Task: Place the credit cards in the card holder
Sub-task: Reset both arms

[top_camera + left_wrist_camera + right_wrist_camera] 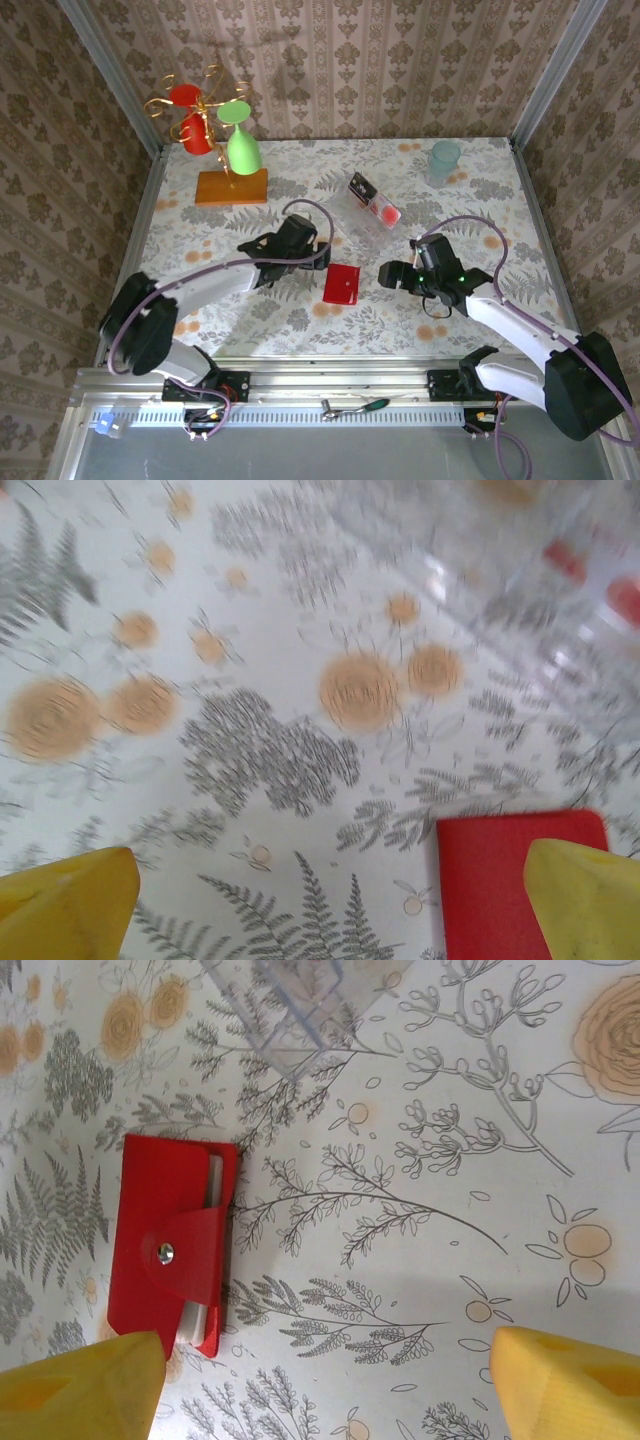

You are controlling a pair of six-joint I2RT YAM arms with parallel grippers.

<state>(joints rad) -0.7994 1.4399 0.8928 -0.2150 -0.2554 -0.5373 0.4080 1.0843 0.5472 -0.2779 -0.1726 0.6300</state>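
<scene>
Both spread, empty: left fingers [70, 900], right fingers [80, 1385] | card holder [342, 284] lies between them.

Red card holder [342, 284] lies flat near centre, flap closed; black card [361, 186] and red-blotched card [385, 212] sit farther back, slightly right.
</scene>
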